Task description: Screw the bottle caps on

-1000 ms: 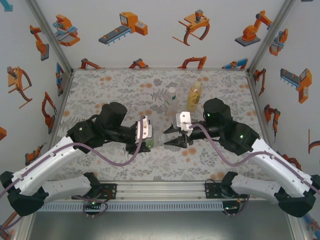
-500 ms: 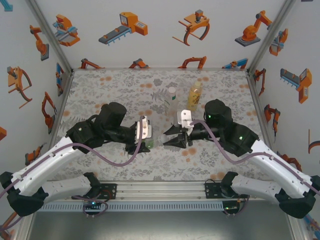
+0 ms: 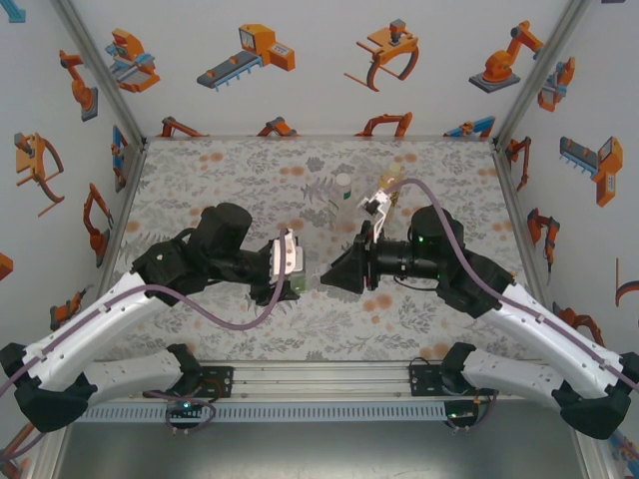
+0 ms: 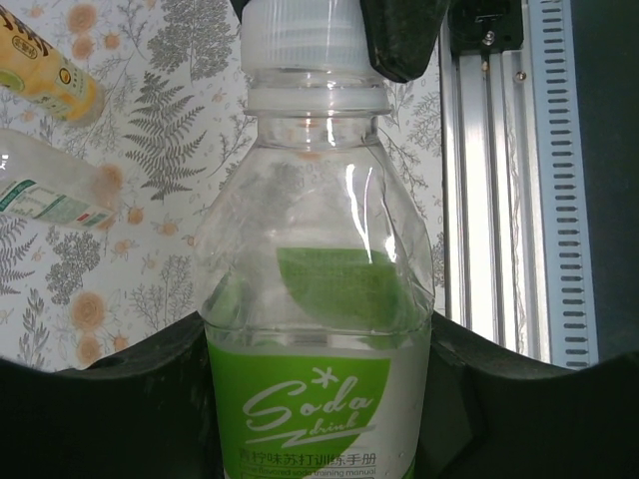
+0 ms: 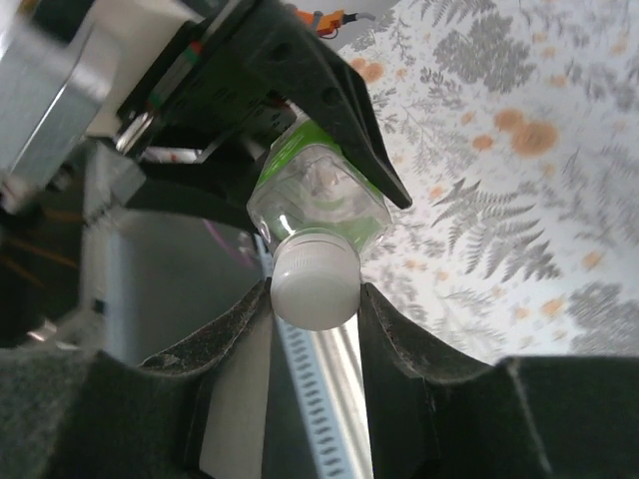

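A clear bottle with a green "Soda drink" label [image 4: 318, 299] lies level between the two arms, with my left gripper [image 4: 318, 374] shut round its labelled body. Its white cap [image 4: 300, 35] sits on the neck. My right gripper [image 5: 315, 294] is shut on that cap [image 5: 315, 284], one finger on each side, with the bottle's shoulder [image 5: 319, 195] beyond it. From above, the left gripper [image 3: 293, 282] and right gripper [image 3: 331, 277] meet nose to nose at mid-table. An amber bottle [image 3: 389, 184] and a clear bottle [image 3: 342, 198] stand behind them.
The amber bottle [image 4: 45, 70] and the clear one [image 4: 50, 195] stand close together on the floral table [image 3: 220, 180], just behind the right wrist. An aluminium rail [image 3: 319, 379] runs along the near edge. Printed walls close in the left, right and back.
My right wrist has rolled round the bottle's axis with the cap between its fingers; its white camera mount swung up toward the amber bottle. The left arm and bottle stayed put.
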